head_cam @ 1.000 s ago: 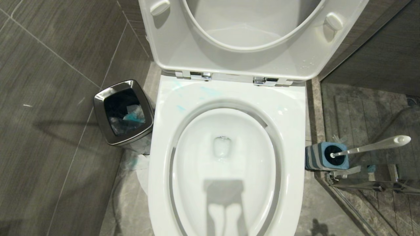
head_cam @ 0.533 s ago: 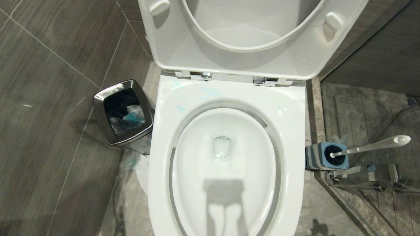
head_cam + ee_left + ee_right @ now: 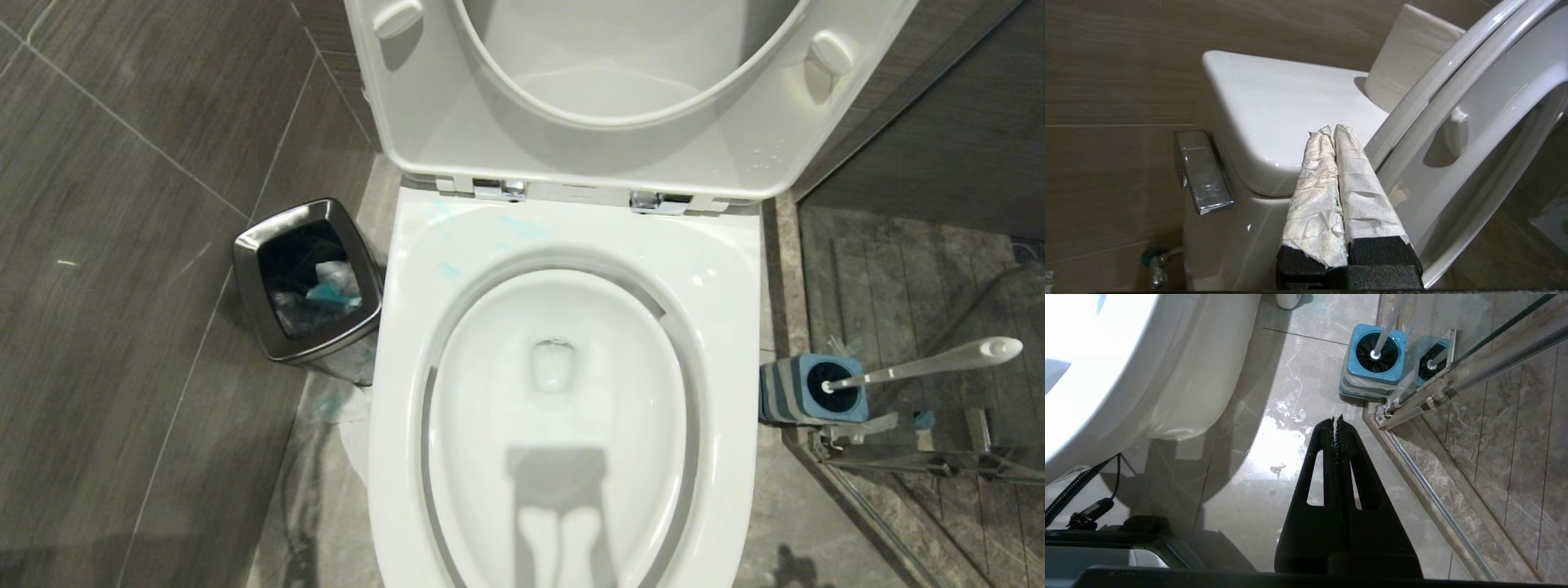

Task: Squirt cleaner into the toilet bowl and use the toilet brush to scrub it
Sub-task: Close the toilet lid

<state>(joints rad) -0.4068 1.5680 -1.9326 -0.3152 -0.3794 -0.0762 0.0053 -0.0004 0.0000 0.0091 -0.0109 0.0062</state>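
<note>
- White glossy toilet bowl (image 3: 563, 392) fills the middle of the head view; seat and lid (image 3: 629, 98) are raised upright behind it.
- Water at the base of the toilet bowl looks clear, not tinted; faint pale blue streaks of cleaner (image 3: 447, 268) sit on the rim at the back, on the robot's left side near the hinges.
- No cleaner bottle seen in any view.
- Toilet brush (image 3: 922, 363) stands on the floor just beside the toilet bowl on the robot's right; its white handle tilts away from the bowl, and the head is seated in the grey-and-blue striped holder (image 3: 804, 390).
- A glass panel with a metal frame (image 3: 898, 457) sits directly beyond the holder; the right wrist view shows the holder's reflection in it.
- Steel bin (image 3: 309, 279) is on the floor beside the toilet bowl on the robot's left, with blue-stained tissue inside.
- Left end effector (image 3: 1331, 130): fingers wrapped in white paper tape, pressed together, holding nothing; it is up near the toilet bowl's tank, pointing at the tank edge beside the raised lid, with the chrome flush lever (image 3: 1202, 171) to one side.
- Paper roll (image 3: 1412, 57) rests on top of the tank.
- Right end effector (image 3: 1336, 421): black fingers closed tip to tip, empty; it hangs over the floor beside the toilet bowl, aimed toward the brush holder but apart from it.
</note>
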